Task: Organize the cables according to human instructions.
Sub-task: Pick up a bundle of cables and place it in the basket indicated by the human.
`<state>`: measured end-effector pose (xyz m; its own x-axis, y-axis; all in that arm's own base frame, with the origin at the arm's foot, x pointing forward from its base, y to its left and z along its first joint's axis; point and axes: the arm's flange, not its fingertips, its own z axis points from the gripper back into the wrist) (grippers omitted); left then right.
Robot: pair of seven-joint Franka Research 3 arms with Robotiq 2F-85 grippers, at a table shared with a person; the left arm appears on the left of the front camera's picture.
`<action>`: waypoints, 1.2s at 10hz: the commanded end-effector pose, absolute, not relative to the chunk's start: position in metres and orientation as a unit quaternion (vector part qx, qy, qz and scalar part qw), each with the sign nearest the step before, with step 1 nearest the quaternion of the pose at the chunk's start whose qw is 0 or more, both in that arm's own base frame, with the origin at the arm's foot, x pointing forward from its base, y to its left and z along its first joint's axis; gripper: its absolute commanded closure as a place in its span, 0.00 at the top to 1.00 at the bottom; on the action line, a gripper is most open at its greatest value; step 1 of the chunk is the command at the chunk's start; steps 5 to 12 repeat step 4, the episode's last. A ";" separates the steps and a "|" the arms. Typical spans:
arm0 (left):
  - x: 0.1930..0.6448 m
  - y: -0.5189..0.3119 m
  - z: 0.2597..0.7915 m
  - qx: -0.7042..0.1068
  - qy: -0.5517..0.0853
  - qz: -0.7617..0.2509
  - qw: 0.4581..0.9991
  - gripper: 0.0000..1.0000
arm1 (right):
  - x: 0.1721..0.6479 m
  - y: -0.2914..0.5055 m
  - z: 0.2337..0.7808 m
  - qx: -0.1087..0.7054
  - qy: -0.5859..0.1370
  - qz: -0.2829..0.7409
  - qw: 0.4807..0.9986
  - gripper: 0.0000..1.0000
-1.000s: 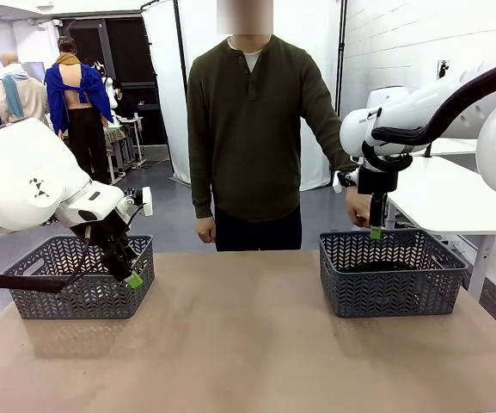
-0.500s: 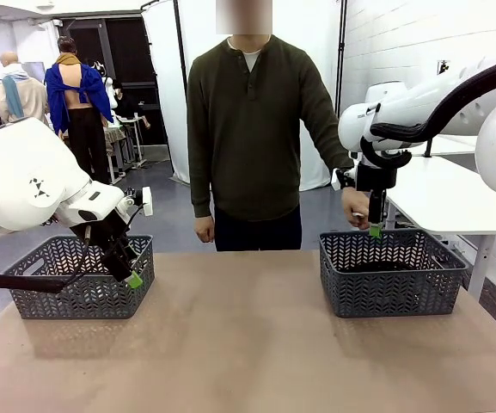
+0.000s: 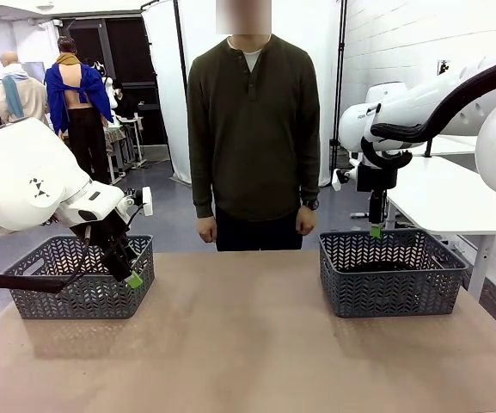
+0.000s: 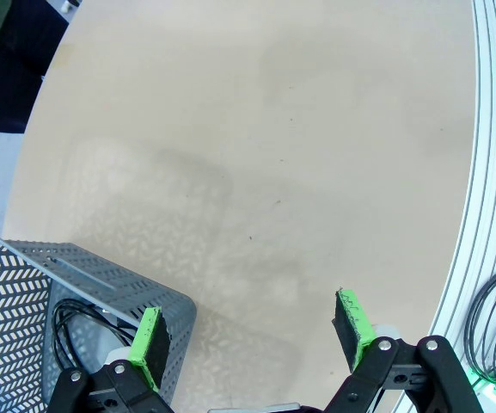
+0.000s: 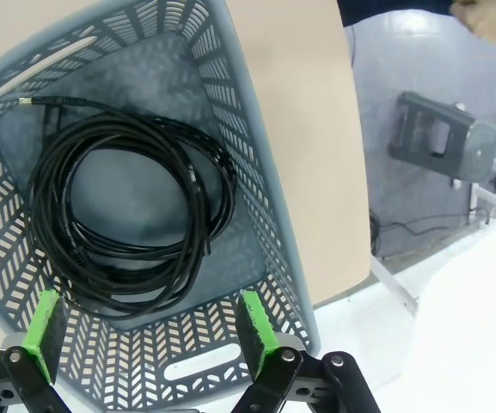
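Observation:
A black cable, wound in a round coil with a plug end, lies on the floor of the right grey basket. My right gripper hangs open straight above it, nothing between its green pads; from the front this gripper sits just over the basket's far rim. Another black cable shows inside the left grey basket. My left gripper is open and empty, one finger over that basket's corner, the other over bare table. In the front view the left gripper is at the left basket's right end.
The person stands at the far side, between the baskets, both hands hanging down. The brown tabletop stretches between the two baskets. Past the table's edge in the left wrist view, black cord loops lie by a metal rail.
The person's hand, held near the right basket's far rim before, has dropped back to the side. My right gripper shifted slightly; the left arm stayed still.

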<state>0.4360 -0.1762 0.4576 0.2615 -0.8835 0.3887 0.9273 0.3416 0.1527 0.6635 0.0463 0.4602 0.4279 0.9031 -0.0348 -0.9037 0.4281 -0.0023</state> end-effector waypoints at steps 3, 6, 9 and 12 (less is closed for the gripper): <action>0.436 -0.177 0.459 -0.051 -0.208 -0.571 0.792 1.00 | 0.663 0.045 0.458 -0.009 0.016 0.534 0.845 1.00; 0.436 -0.177 0.459 -0.051 -0.208 -0.571 0.792 1.00 | 0.663 0.045 0.458 -0.009 0.016 0.534 0.845 1.00; 0.436 -0.177 0.459 -0.051 -0.208 -0.571 0.792 1.00 | 0.663 0.045 0.458 -0.009 0.016 0.534 0.845 1.00; 0.436 -0.177 0.459 -0.051 -0.208 -0.571 0.792 1.00 | 0.663 0.045 0.458 -0.009 0.016 0.534 0.845 1.00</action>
